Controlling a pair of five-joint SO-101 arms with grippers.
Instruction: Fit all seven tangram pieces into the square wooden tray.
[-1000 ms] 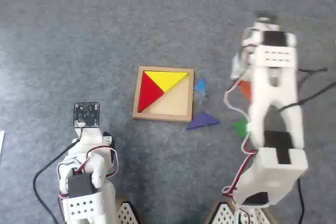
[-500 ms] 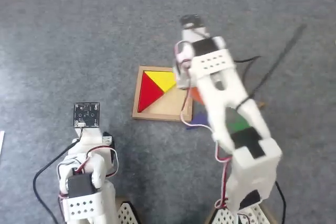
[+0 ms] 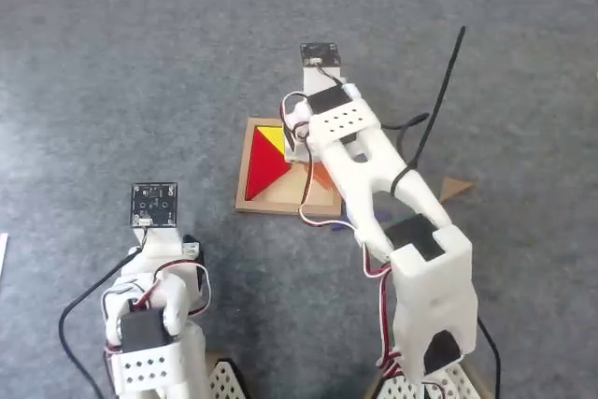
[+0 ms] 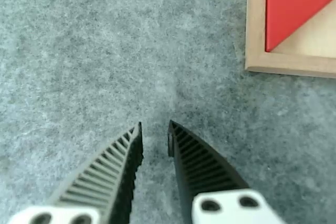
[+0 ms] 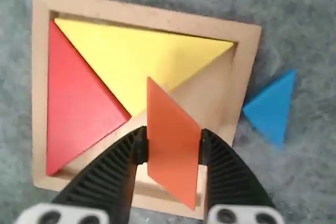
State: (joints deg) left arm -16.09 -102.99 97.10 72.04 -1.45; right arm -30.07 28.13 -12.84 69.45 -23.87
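right claw is pinching the orange parallelogram across its width, one finger on each long edge. It hangs over the bare part of the wooden tray. The piece's upper tip overlaps the yellow triangle in the wrist view; can't tell if it touches the tray floor. The red triangle and the yellow one are seated in the tray, edge to edge, each along one wall. The blue triangle is on the counter, just outside the tray rim. A small tan triangle lies well apart, beyond the right arm. left claw is slightly spread, with nothing between the fingers, low over bare counter near a tray corner.
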